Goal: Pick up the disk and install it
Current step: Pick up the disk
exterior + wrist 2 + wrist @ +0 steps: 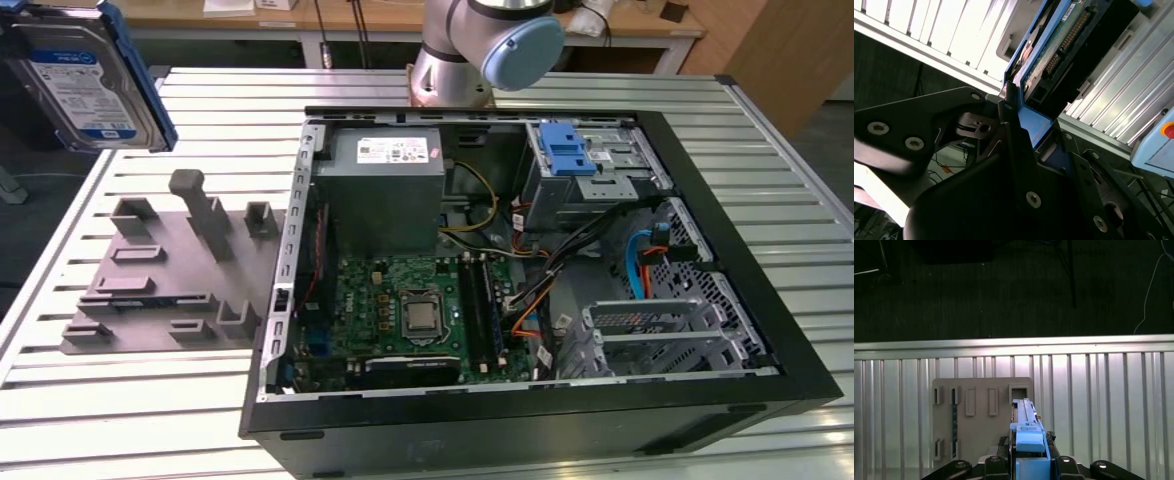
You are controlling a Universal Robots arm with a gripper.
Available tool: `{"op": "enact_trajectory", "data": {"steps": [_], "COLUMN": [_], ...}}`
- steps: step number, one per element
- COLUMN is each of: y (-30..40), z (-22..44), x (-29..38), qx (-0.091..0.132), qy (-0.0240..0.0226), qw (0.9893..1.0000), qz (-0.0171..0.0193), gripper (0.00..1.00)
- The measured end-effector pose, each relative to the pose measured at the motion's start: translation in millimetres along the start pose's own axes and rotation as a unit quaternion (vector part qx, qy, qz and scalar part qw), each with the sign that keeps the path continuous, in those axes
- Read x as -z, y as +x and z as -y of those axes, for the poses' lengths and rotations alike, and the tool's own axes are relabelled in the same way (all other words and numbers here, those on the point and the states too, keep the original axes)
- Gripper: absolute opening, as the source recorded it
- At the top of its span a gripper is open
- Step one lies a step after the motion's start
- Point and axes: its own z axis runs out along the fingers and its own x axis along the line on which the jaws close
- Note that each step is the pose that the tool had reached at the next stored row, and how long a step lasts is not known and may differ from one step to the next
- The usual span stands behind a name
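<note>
The disk [83, 78] carries a white-and-blue label with small print and a barcode, facing the exterior camera. Another label is a white sticker on the grey power supply box [387, 190] inside the open computer case [534, 420].

The gripper [1036, 125] is clamped on the disk's blue frame. In the second wrist view its black fingers [1014, 135] press the frame from both sides, and the disk's green underside with its row of connector pins runs away from them. In the first wrist view the disk [1026, 432] stands edge-on between the fingers of the gripper [1028, 441].

The disk is in the air at the exterior view's far left, high above the slatted metal bench [134, 400] and well apart from the case. Below it lies a grey holder plate [160, 270] with raised posts and slots. In the first wrist view this plate [979, 430] is seen from above, with the disk's edge lying in line with its square pocket.

In the case, a green main board [414, 310] sits below the power supply. A metal drive cage with a blue latch [567, 150] stands at the far corner on the exterior view's right. Black, orange and blue cables [641, 265] run loose just beside the cage. The arm's base [474, 50] stands behind the case.
</note>
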Motion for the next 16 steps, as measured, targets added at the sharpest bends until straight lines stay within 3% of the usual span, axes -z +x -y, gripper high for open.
{"op": "enact_trajectory", "data": {"steps": [16], "y": [0.0], "z": [-0.1], "x": [6.6], "qx": [0.000], "qy": [0.0000], "qw": [1.0000], "qz": [0.0000], "gripper": [0.36]}}
